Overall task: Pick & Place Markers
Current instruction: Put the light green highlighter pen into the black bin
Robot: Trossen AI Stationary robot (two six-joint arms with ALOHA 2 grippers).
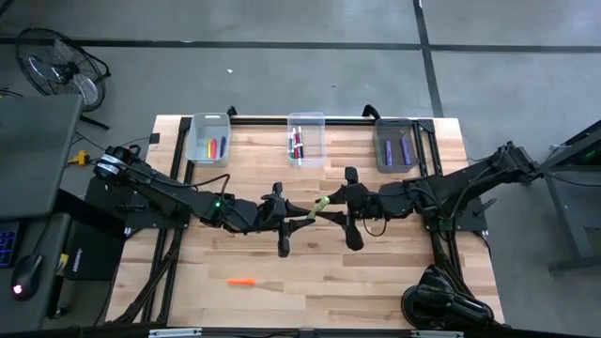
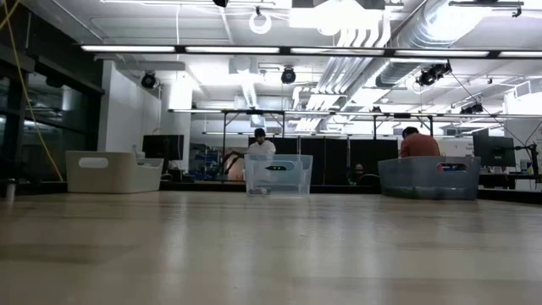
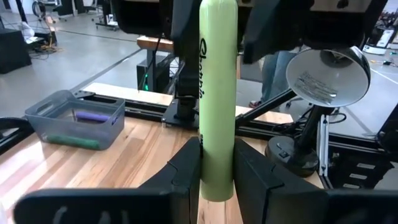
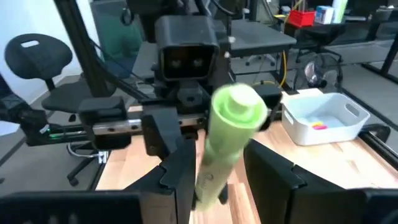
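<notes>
Clear bins [image 1: 306,137] hold markers [image 1: 298,144]; left end effector [image 3: 216,180] clamps light-green marker [image 3: 217,99].

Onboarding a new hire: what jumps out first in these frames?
The light green marker held up over mid-table between the two arms: the left gripper is clamped on one end, while the right gripper straddles the other, fingers not yet tight. After that, a lone orange marker on the near table, and three bins along the far edge.
</notes>
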